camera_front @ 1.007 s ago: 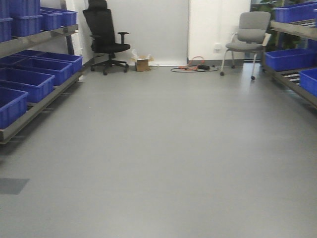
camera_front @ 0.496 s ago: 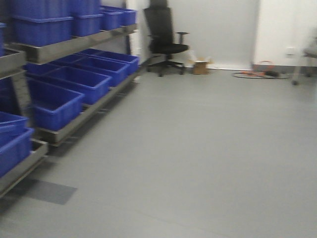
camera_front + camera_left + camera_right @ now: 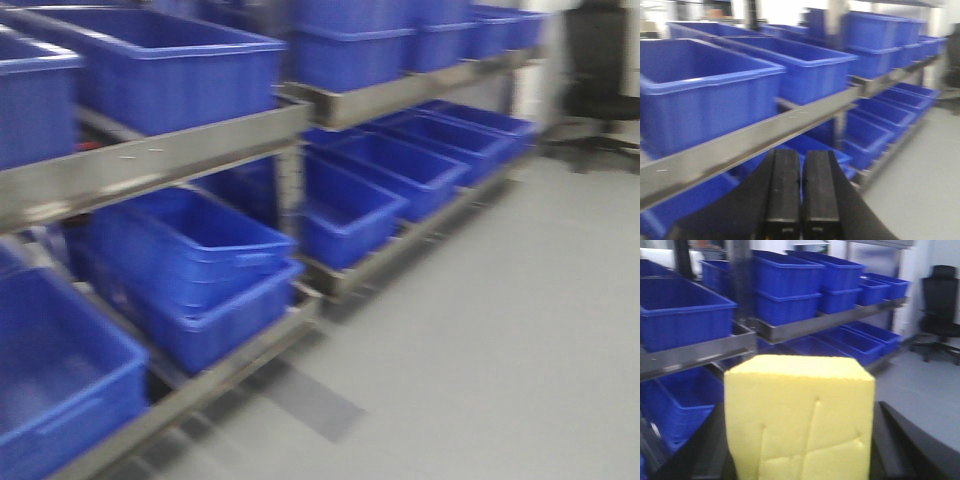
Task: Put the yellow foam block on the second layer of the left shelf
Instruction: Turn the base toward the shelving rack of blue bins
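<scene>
- Looking out through the exterior front-facing view, blurred, at a grey metal shelf rack (image 3: pixel 150 165) seen at a slant. Carries rows of deep blue plastic bins (image 3: pixel 190 70) on its upper and lower levels, above a pale grey floor (image 3: pixel 520 330). Includes a black office chair (image 3: pixel 600 70) far back on the right. Shows neither arm and no sign of the task's thing.
- Turning to the left wrist view: left gripper (image 3: pixel 801 192) with black fingers (image 3: pixel 782 190) pressed flat together, holding nothing. Faces a steel rail (image 3: pixel 765 140) of the rack, with open blue bins above and below it.
- Turning to the right wrist view: sharp-edged, matte yellow foam block (image 3: pixel 800 415) filling the foreground, upright. Appears clamped in the right gripper (image 3: pixel 800 460) between black fingers (image 3: pixel 902 442), visible only as dark edges at either side. Bears shallow creases on the near face. Hangs in the air, well apart from the rack and bins behind, so not yet on any shelf level.
- Judging from that same view: probably very light, soft and springy, grippy rather than slippery, hardly fragile. Best held on two opposite flat faces near the middle, with only a gentle squeeze, to avoid dents and tilting. Likely to bounce or tumble if dropped, so calls for lowering close to the second layer before letting go.
</scene>
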### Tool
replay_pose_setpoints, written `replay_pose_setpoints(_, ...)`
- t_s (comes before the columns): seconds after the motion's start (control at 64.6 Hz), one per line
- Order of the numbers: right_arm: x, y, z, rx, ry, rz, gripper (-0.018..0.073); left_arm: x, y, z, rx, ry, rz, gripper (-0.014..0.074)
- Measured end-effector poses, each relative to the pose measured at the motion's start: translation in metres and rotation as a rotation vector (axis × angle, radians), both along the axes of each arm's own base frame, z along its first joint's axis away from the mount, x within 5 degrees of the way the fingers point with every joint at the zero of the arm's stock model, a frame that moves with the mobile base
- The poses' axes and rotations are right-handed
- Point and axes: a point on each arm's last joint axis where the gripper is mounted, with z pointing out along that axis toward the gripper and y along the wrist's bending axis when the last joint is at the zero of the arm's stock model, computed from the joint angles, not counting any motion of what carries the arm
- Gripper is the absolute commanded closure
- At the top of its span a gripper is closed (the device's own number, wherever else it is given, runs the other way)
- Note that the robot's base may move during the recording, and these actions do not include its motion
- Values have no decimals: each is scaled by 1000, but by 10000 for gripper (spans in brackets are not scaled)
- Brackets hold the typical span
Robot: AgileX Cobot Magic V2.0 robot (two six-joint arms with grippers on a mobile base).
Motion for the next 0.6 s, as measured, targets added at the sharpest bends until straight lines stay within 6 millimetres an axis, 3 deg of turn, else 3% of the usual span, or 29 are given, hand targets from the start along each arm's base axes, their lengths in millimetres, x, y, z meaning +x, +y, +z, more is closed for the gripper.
replay_pose_setpoints(0.604,0,0,0,0,0,0,121,0,0,0,0,0,0,472)
